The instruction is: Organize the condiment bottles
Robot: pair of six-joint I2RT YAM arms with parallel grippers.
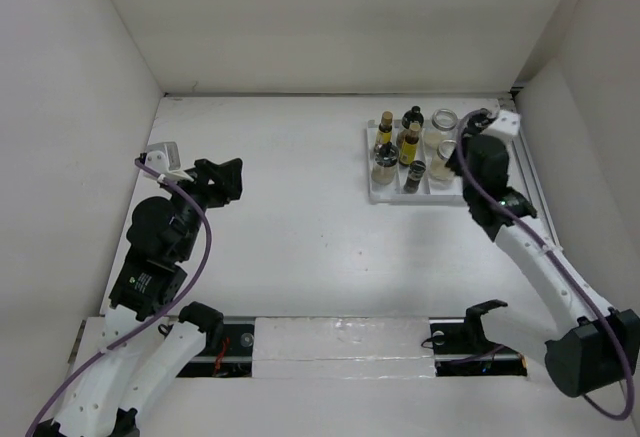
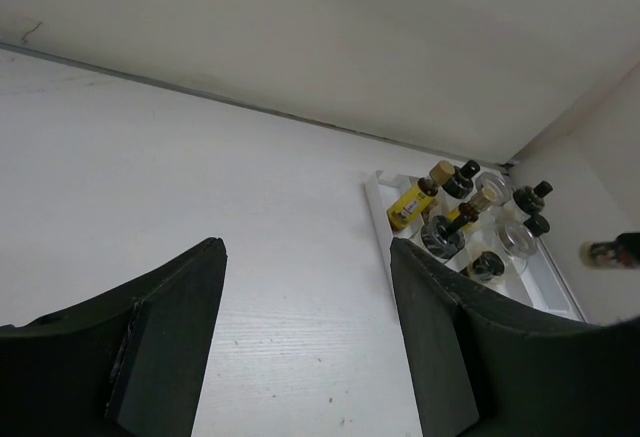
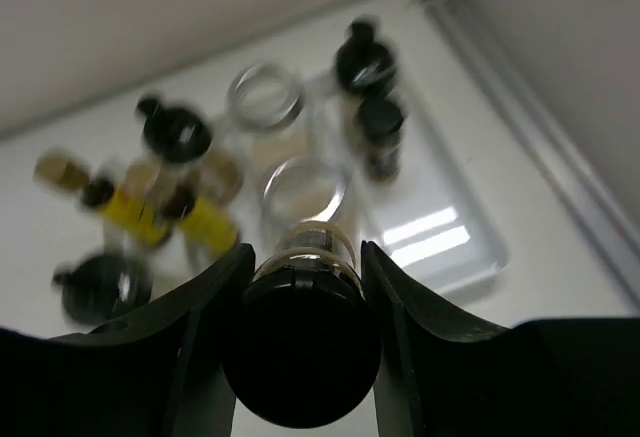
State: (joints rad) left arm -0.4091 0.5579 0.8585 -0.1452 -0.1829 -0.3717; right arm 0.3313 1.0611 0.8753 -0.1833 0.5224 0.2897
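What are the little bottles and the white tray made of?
The bottles look like shiny clear glass: their fillings show through. The held black-capped bottle has a dull cap, probably plastic. The tray seems to be glossy white plastic: light glints on it.

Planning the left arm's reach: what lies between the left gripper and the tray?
Only bare tabletop between left gripper and tray, shown in the top view.

Glossy white tray (image 1: 385, 197); plain white table (image 1: 300, 217). The condiment bottles (image 1: 409, 145): yellow labels, black caps, some brownish fill; jars (image 1: 444, 118) silver-rimmed, pale inside. The held black-capped bottle (image 3: 300, 357), clear glass neck. The left gripper (image 2: 305, 287) and right gripper (image 3: 305, 257) black; arms (image 1: 545, 267) white, cables (image 1: 207, 247) purple
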